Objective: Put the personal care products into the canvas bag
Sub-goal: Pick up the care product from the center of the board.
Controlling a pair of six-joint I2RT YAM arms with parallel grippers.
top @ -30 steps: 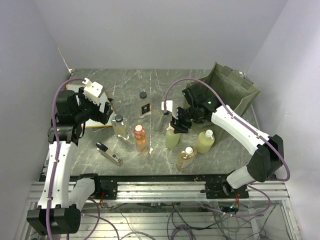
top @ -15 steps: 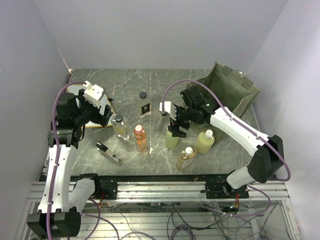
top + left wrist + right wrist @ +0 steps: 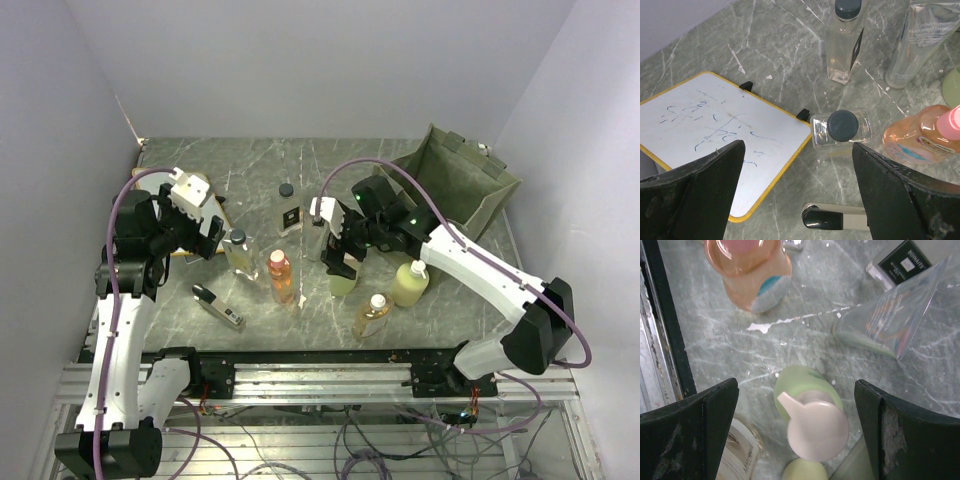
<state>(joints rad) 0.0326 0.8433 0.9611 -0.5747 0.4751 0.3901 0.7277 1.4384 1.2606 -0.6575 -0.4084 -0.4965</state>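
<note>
The personal care products stand mid-table: a clear black-capped bottle [image 3: 238, 251], an orange bottle [image 3: 281, 276], a translucent grey container [image 3: 322, 241], a pale green bottle [image 3: 343, 283], a pale yellow bottle [image 3: 410, 283] and an amber bottle [image 3: 372, 316]. The olive canvas bag [image 3: 457, 186] lies at the back right. My right gripper [image 3: 340, 254] hangs open over the green bottle [image 3: 807, 385]; its jaws stand wide on either side of the pink cap [image 3: 818, 428], not touching. My left gripper [image 3: 797, 148] is open and empty above the white board's corner, near the clear bottle [image 3: 841, 128].
A yellow-edged white board [image 3: 715, 135] lies at the left under my left arm. A black-and-silver gadget [image 3: 218, 307] sits near the front. One small dark-capped bottle stands behind the bottles. The bag's mouth faces the bottles.
My right gripper has opened wide and slid left to hang over the green bottle. My left arm has shifted slightly toward the clear bottle.
</note>
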